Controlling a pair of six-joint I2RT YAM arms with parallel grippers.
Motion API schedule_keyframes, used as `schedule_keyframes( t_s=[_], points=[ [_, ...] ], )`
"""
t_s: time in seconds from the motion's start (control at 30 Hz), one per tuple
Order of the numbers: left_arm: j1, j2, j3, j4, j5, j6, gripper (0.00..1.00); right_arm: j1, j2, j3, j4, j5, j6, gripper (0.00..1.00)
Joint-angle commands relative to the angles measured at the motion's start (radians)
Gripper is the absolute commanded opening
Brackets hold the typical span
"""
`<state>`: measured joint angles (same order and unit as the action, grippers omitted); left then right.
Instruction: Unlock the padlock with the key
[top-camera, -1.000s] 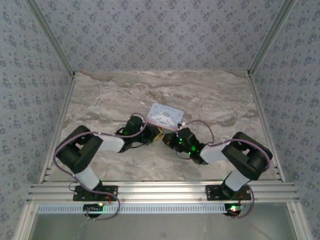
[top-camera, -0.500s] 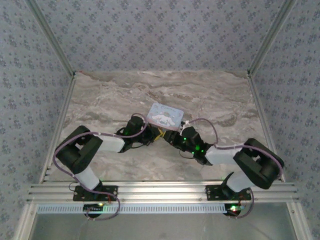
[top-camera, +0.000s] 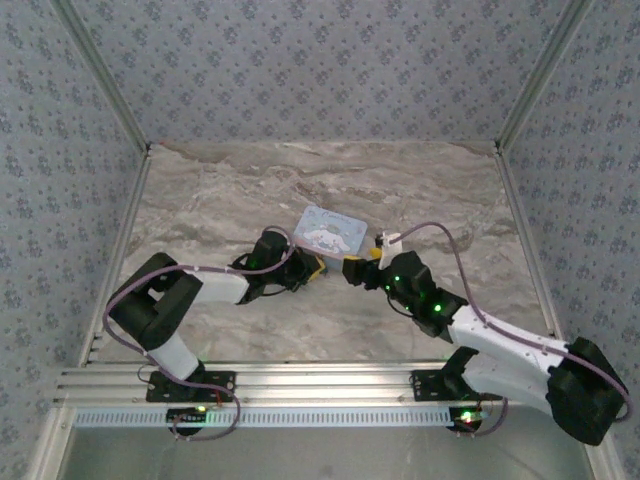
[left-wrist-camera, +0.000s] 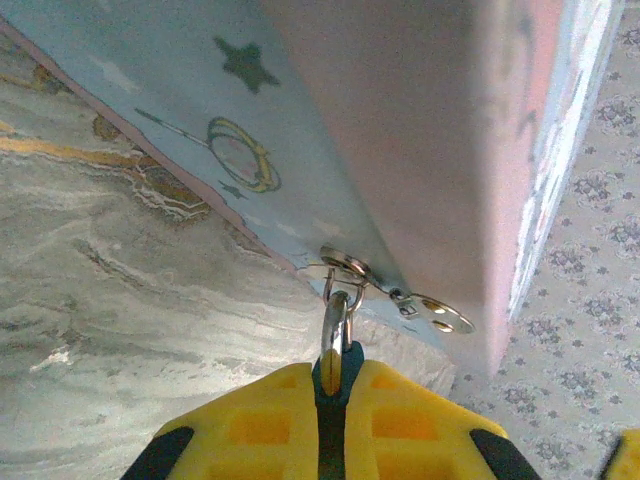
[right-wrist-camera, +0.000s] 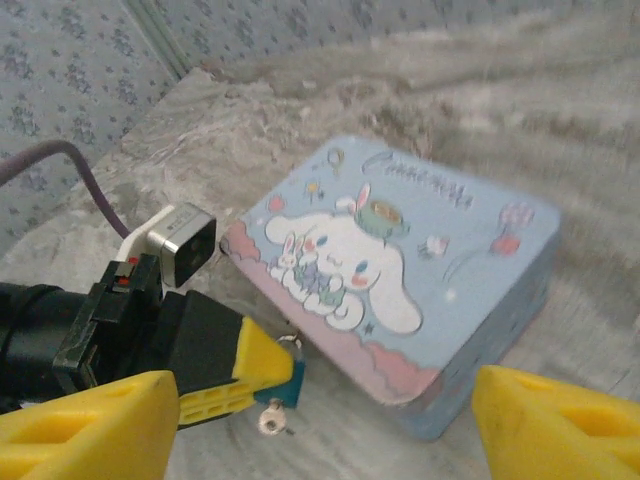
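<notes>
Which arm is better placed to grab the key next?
Probably right: the right claw is open facing the key in the padlock, while the left claw is shut on that padlock.

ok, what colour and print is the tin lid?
Light-blue tin with a white long-eared cartoon character and pink clouds; the right wrist view shows it best.

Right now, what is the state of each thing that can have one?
Tin: lid closed.
Padlock: shackle through the tin's hasp; locked or unlocked, cannot tell.
Key: seems inserted in the padlock, not held.
Left end effector: shut on the padlock.
Right end effector: open, empty.
</notes>
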<state>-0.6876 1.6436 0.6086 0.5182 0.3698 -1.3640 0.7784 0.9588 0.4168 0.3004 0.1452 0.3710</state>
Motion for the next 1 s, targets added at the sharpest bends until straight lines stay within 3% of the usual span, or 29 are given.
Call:
schedule_keyframes(
  t_s=[0.0, 0.17, 0.33, 0.73, 0.97],
  points=[
    [-0.004, -0.028, 0.029, -0.02, 0.01, -0.022, 0.0, 0.002, -0.048, -0.022, 0.022, 0.008, -0.388, 0.8],
    [-0.004, -0.027, 0.038, -0.023, 0.019, -0.054, 0.0, 0.051, -0.032, -0.032, 0.013, -0.019, -0.723, 0.81],
    [-0.005, -0.033, 0.047, -0.033, 0.03, -0.086, 0.0, 0.109, 0.054, -0.053, 0.075, 0.02, -0.897, 0.81],
    [-0.006, -0.056, 0.047, -0.048, 0.032, -0.092, 0.0, 0.181, 0.381, -0.041, 0.37, 0.085, -0.983, 0.79],
    [-0.006, -0.061, 0.047, -0.052, 0.029, -0.091, 0.0, 0.184, 0.501, -0.01, 0.452, 0.082, -0.982, 0.67]
  ],
)
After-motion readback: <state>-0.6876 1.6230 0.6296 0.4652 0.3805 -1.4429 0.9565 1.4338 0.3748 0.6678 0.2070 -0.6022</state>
